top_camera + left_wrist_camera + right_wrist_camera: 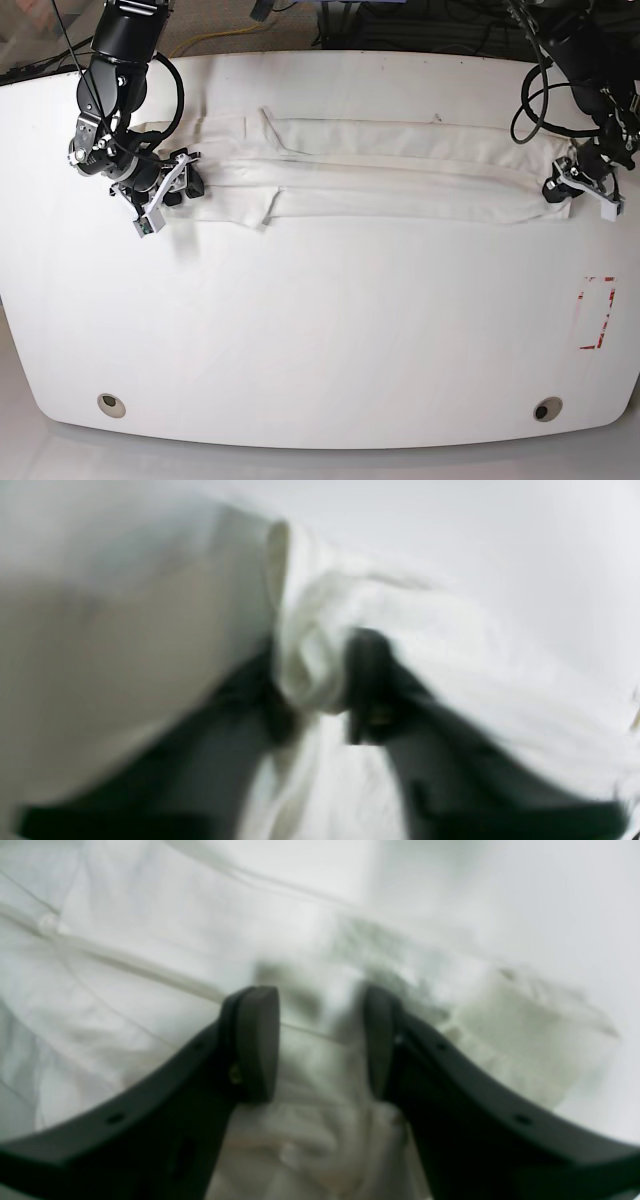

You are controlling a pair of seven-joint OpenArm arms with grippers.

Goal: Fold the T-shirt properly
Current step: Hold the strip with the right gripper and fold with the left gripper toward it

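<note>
White table [320,340] with rounded corners, two round holes near its front edge, red rectangle mark [596,313] at one side; cables behind. T-shirt [400,170] lies as a long band across the far half — left claw [320,680] pinching a bunch at one end; right claw [320,1040] spread halfway over cloth at the other.

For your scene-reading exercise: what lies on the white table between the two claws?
In the base view, the long folded white cotton T-shirt spans the stretch from the right claw to the left claw; nothing else lies there.
</note>
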